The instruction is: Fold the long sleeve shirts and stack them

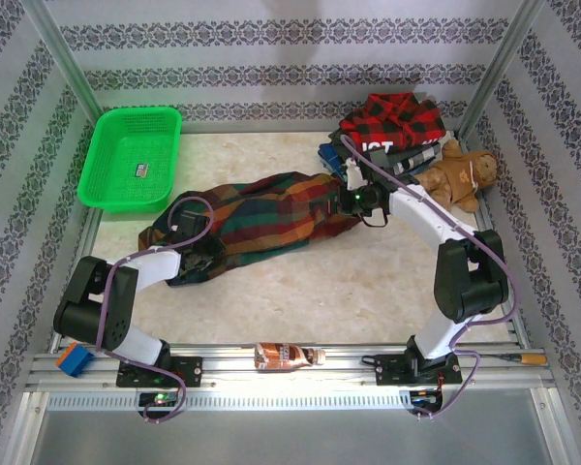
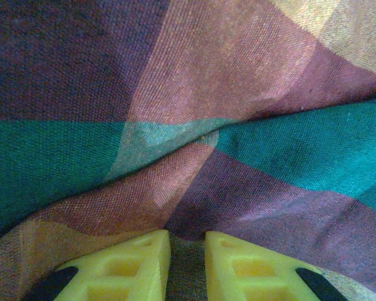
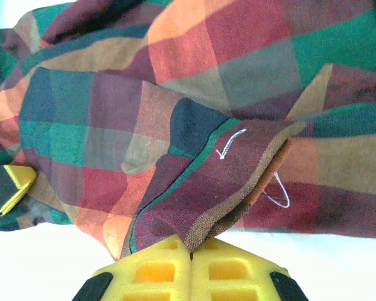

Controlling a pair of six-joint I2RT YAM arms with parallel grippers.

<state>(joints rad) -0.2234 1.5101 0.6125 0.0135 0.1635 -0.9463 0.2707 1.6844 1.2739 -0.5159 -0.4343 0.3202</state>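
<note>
The plaid shirt (image 1: 261,221) lies bunched in a long band on the desk (image 1: 368,291), stretched between the two sets of jaws. The right jaws are closed tight on a folded edge of it, with the rest of the cloth spreading out ahead of them. The left jaws stand narrow with plaid cloth in the gap, gripping the other end. Just beyond the right jaws sits a pile of shirts (image 1: 387,147), topped by a red-black check shirt (image 1: 399,116). A teddy bear (image 1: 460,174) lies to the right of those jaws.
</note>
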